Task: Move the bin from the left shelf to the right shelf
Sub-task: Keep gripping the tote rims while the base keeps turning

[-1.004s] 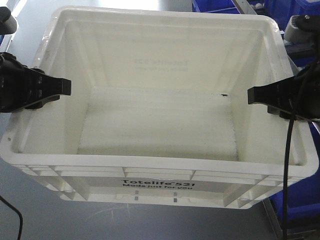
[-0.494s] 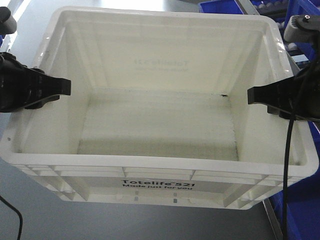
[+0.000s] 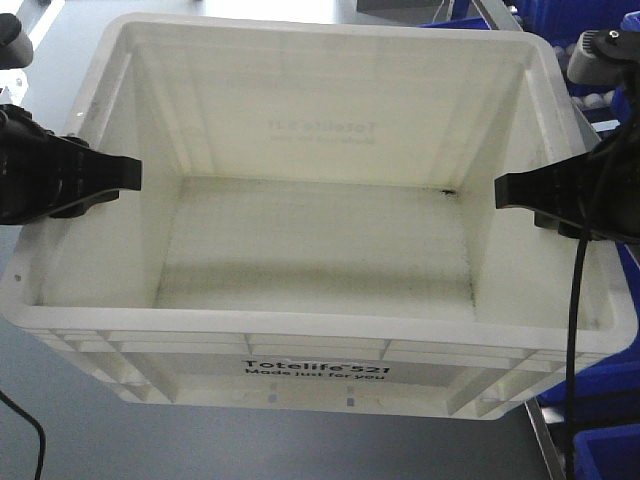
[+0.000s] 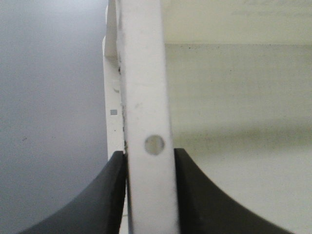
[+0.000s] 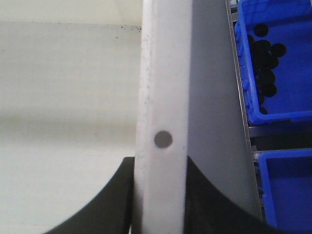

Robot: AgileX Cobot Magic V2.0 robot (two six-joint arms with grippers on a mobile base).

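The large white bin (image 3: 320, 250) fills the front view, empty, with black print "Totelife 521 Made just for you" on its near side. My left gripper (image 3: 125, 175) is shut on the bin's left rim, which shows clamped between both black fingers in the left wrist view (image 4: 148, 190). My right gripper (image 3: 505, 190) is shut on the right rim, which shows between its fingers in the right wrist view (image 5: 160, 195). The bin is held between the two arms, above a grey surface (image 3: 60, 430).
Smaller blue bins (image 5: 275, 68) holding several black round parts stand to the right on a rack, with another blue bin (image 5: 287, 190) nearer. More blue bins (image 3: 600, 400) show at the front view's right edge. A grey surface (image 4: 53, 97) lies to the left.
The bin stays gripped the same way in view. The background has shifted: the blue bins at the top have slid slightly rightward, so the base or arms are moving with the bin.
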